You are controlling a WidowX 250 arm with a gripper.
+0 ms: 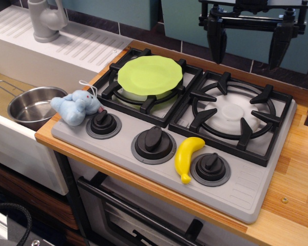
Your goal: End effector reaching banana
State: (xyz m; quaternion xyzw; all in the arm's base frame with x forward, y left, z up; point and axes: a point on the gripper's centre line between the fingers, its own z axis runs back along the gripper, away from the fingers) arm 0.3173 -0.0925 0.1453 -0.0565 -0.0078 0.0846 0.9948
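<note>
The banana (187, 156) is a small glossy yellow toy, curved, lying on the grey stove panel between the middle knob (153, 143) and the right knob (211, 167). The gripper (248, 47) hangs at the top right, high above the right burner (234, 111). Its two tapered black fingers (217, 43) point down from a wide crossbar and stand far apart with nothing between them. The gripper is well behind and above the banana, not touching it.
A lime-green plate (150, 76) rests on the left burner. A light blue plush toy (77, 106) lies by the left knob (103, 123). A steel pot (33, 105) sits in the sink at left, with a grey faucet (45, 19) behind. Wooden counter (295, 184) lies right.
</note>
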